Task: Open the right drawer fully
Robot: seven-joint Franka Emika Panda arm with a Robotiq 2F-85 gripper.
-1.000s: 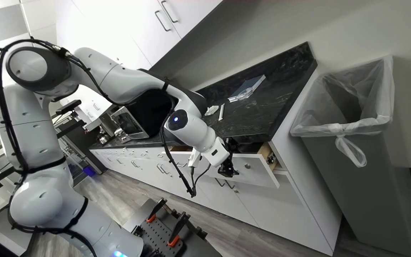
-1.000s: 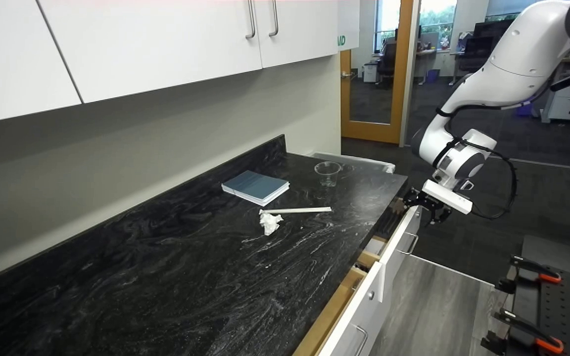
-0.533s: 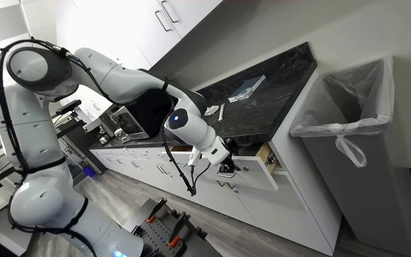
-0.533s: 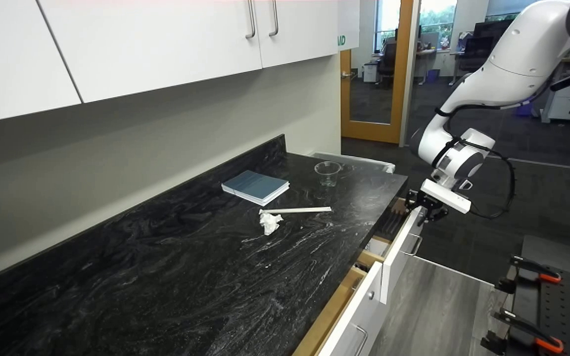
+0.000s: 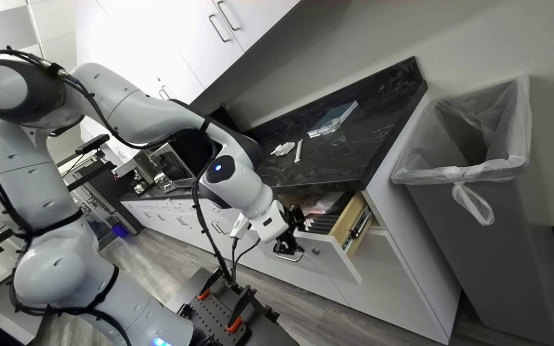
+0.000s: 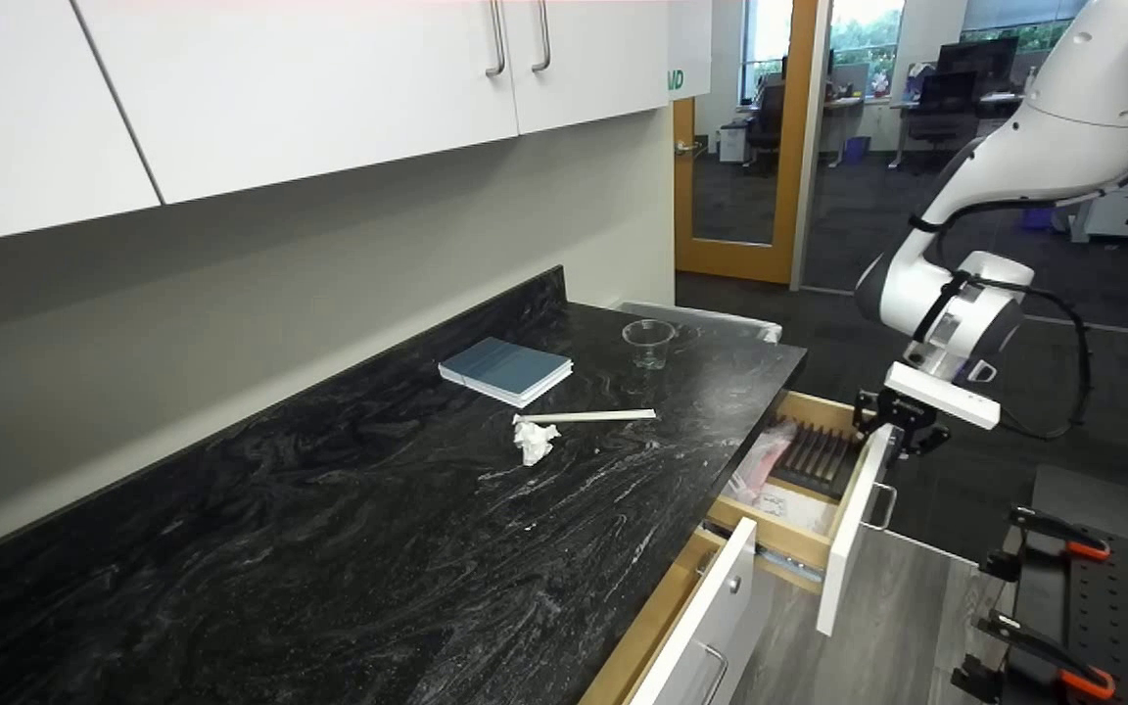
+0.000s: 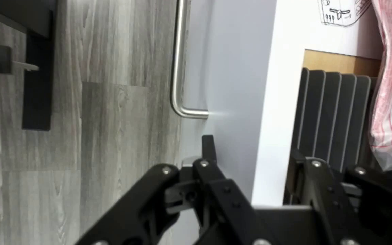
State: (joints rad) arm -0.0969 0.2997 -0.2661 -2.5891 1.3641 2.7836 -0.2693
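Right drawer (image 5: 327, 259) likely rigid, smooth-running on its metal slide (image 5: 359, 224); best hold the top edge (image 7: 277, 136), claw (image 7: 252, 151) spread wide astride it.

Downward wrist view, exteriors sharing right drawer (image 5: 331, 262)

a gap of floor (image 6: 916, 587) separates the right drawer (image 6: 846, 550) from the pegboard (image 6: 1117, 587).
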